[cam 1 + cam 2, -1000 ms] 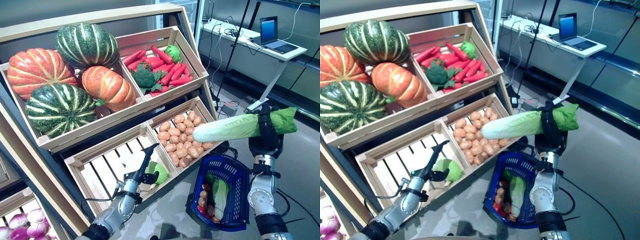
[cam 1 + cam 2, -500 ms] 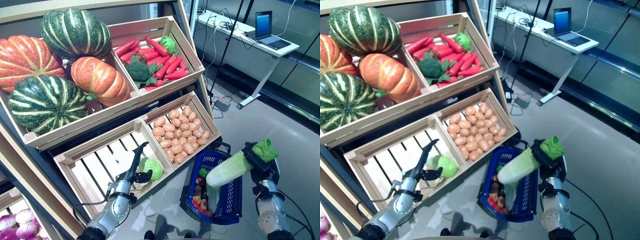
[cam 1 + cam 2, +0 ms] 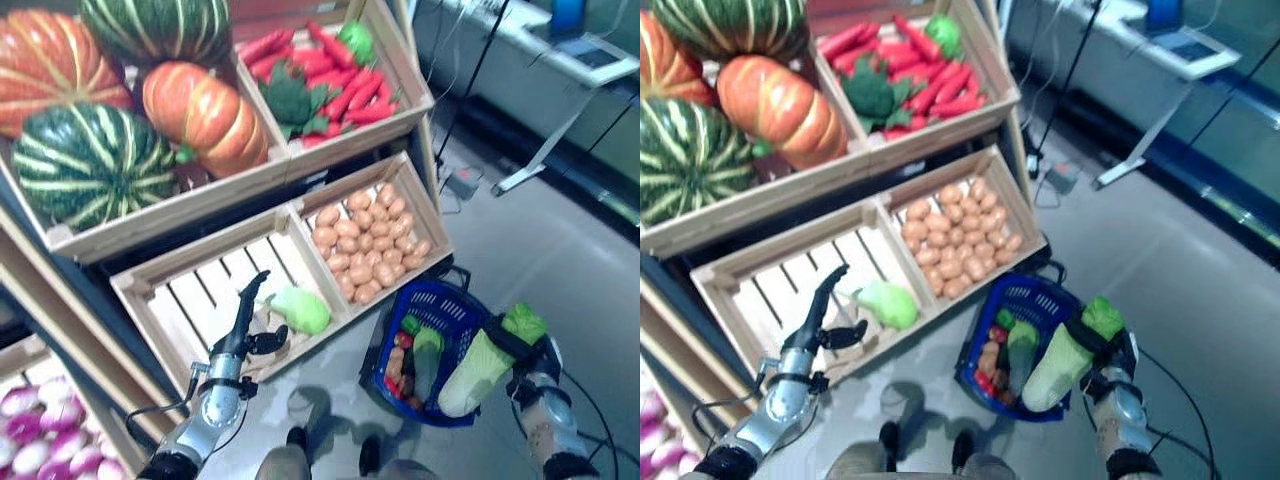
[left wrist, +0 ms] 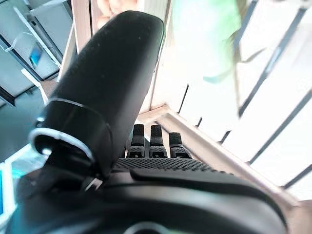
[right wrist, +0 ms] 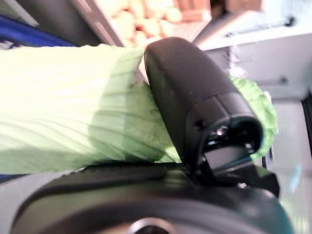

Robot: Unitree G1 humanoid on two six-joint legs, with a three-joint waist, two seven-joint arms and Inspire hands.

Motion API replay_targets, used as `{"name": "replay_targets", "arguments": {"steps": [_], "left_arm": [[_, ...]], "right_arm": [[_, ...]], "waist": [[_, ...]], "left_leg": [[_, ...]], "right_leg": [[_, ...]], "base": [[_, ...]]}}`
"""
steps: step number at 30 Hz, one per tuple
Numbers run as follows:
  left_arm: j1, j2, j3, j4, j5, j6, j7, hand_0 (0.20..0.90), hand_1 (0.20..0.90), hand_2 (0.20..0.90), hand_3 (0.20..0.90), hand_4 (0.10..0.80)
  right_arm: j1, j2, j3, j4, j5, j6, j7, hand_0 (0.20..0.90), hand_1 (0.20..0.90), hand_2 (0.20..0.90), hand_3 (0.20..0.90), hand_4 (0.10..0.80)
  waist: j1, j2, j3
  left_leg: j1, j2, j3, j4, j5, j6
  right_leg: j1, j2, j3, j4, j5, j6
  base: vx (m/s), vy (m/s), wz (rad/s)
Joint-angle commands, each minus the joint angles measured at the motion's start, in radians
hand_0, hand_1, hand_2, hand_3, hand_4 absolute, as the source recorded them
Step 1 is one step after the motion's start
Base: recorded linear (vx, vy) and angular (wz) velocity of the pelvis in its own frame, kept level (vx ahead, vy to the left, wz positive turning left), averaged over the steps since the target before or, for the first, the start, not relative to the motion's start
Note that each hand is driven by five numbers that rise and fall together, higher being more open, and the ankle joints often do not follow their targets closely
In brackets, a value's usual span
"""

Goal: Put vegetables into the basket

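– Two hands to account for. Right hand (image 3: pixel 508 338) first?
– Clamped round one long pale cabbage (image 3: pixel 472 362), thumb and fingers wrapped about its leafy end. Tilted, stalk end down, over the near right rim of the basket (image 3: pixel 437 290). Not yet lying inside.
– One basket only?
– One, blue, on the floor just below the potato crate (image 3: pixel 408 182). Already holding one second long cabbage (image 3: pixel 426 352), plus a few small red and brown pieces beside it, too blurred to count.
– And the left hand (image 3: pixel 243 312)?
– Empty. Fingers straight and pointing up, thumb sticking out sideways, raised over the front edge of the slatted crate (image 3: pixel 190 300). Near the one long pale cabbage (image 3: pixel 300 310) lying in that crate, but apart from it.
– Crates on the stand?
– Four. Upper left: four pumpkins (image 3: pixel 200 115), two orange and two striped green. Upper right: a heap of red peppers (image 3: pixel 345 90), too many to count, with one head of broccoli (image 3: pixel 290 100) and one green pepper (image 3: pixel 355 40). Lower right: potatoes (image 3: pixel 365 240), dozens. Lower left: the slatted one.
– Anything else?
– Several purple onions (image 3: pixel 35 455) at the lower left corner, and one white desk (image 3: pixel 600 75) off to the upper right.
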State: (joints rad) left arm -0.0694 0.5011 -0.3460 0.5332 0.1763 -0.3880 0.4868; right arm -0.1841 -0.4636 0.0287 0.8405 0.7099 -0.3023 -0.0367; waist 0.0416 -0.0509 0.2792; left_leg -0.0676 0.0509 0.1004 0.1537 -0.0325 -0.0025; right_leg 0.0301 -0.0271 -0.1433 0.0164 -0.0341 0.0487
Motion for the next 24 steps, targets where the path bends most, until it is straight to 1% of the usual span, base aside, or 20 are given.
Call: {"name": "replay_targets", "arguments": {"steps": [1,4,6,10,12,15,17,19,21,24], "left_arm": [[-0.193,0.034,0.007,-0.072,-0.067,-0.12,0.021,0.9,0.9,0.9,0.9,0.8],[-0.247,0.051,-0.005,-0.092,-0.085,-0.132,0.025,0.9,0.9,0.9,0.9,0.8],[-0.286,0.074,-0.015,-0.103,-0.092,-0.149,0.033,0.9,0.9,0.9,0.9,0.8],[-0.328,0.098,-0.006,-0.148,-0.172,-0.17,0.059,0.9,0.9,0.9,0.9,0.8],[-0.337,0.096,0.01,-0.174,-0.199,-0.178,0.068,0.9,0.9,0.9,0.9,0.8],[-0.342,0.092,0.029,-0.209,-0.194,-0.188,0.077,0.9,0.9,0.9,0.9,0.8],[-0.348,0.098,0.034,-0.235,-0.18,-0.184,0.083,0.9,0.9,0.9,0.9,0.8],[-0.36,0.113,0.027,-0.265,-0.122,-0.162,0.116,0.9,0.9,0.9,0.9,0.8],[-0.379,0.135,0.022,-0.279,-0.111,-0.143,0.152,0.9,0.9,0.9,0.9,0.8],[-0.4,0.141,0.023,-0.273,-0.107,-0.133,0.182,0.9,0.9,0.9,0.9,0.8]], "right_arm": [[-0.238,-0.148,0.013,-0.017,-0.009,-0.069,-0.069,0.3,0.3,0.3,0.3,0.4],[-0.295,-0.16,0.019,0.039,0.003,-0.077,-0.06,0.3,0.3,0.3,0.3,0.4],[-0.333,-0.181,0.028,0.064,0.015,-0.061,-0.059,0.3,0.3,0.3,0.3,0.4],[-0.407,-0.215,0.031,0.08,0.014,-0.038,-0.097,0.3,0.3,0.3,0.3,0.4],[-0.446,-0.227,0.029,0.087,-0.003,-0.033,-0.116,0.3,0.3,0.3,0.3,0.4],[-0.503,-0.253,0.031,0.093,-0.011,-0.011,-0.144,0.3,0.3,0.3,0.3,0.4],[-0.537,-0.268,0.032,0.097,-0.012,0.004,-0.154,0.3,0.3,0.3,0.3,0.4],[-0.58,-0.287,0.044,0.107,-0.015,0.023,-0.159,0.3,0.3,0.3,0.3,0.4],[-0.611,-0.302,0.055,0.117,0.001,0.031,-0.151,0.3,0.3,0.3,0.3,0.4],[-0.646,-0.304,0.059,0.133,0.043,0.026,-0.127,0.3,0.3,0.3,0.3,0.4]], "waist": [[0.015,0.004,0.064],[0.019,0.014,0.1],[0.016,0.028,0.124],[0.009,0.066,0.154],[0.006,0.081,0.172],[0.003,0.098,0.188],[0.002,0.106,0.198],[0.0,0.115,0.208],[-0.003,0.119,0.213],[-0.005,0.123,0.22]], "left_leg": [[-0.111,-0.019,0.002,0.174,-0.1,0.02],[-0.169,-0.02,-0.011,0.252,-0.119,0.022],[-0.228,-0.017,-0.017,0.324,-0.141,0.02],[-0.318,-0.033,-0.021,0.404,-0.161,0.02],[-0.377,-0.042,-0.023,0.456,-0.172,0.026],[-0.455,-0.052,-0.023,0.524,-0.194,0.032],[-0.509,-0.059,-0.023,0.571,-0.202,0.042],[-0.567,-0.066,-0.025,0.627,-0.217,0.05],[-0.615,-0.069,-0.021,0.673,-0.228,0.058],[-0.649,-0.072,-0.018,0.715,-0.24,0.062]], "right_leg": [[-0.1,-0.019,-0.066,0.206,-0.071,-0.074],[-0.159,-0.032,-0.079,0.28,-0.085,-0.077],[-0.207,-0.036,-0.089,0.342,-0.108,-0.087],[-0.311,-0.049,-0.1,0.451,-0.148,-0.106],[-0.38,-0.061,-0.107,0.527,-0.167,-0.113],[-0.474,-0.084,-0.114,0.63,-0.198,-0.119],[-0.535,-0.101,-0.12,0.694,-0.212,-0.127],[-0.602,-0.116,-0.116,0.769,-0.232,-0.133],[-0.659,-0.131,-0.111,0.831,-0.248,-0.137],[-0.704,-0.137,-0.1,0.884,-0.263,-0.141]], "base": [[-0.185,-0.021,-0.04],[-0.131,-0.044,0.03],[-0.095,-0.045,0.15],[-0.078,-0.018,0.07],[-0.118,-0.03,0.03],[-0.095,-0.028,0.08],[-0.111,-0.023,0.07],[-0.085,-0.032,0.05],[-0.064,-0.021,0.05],[-0.018,-0.004,0.03]]}}
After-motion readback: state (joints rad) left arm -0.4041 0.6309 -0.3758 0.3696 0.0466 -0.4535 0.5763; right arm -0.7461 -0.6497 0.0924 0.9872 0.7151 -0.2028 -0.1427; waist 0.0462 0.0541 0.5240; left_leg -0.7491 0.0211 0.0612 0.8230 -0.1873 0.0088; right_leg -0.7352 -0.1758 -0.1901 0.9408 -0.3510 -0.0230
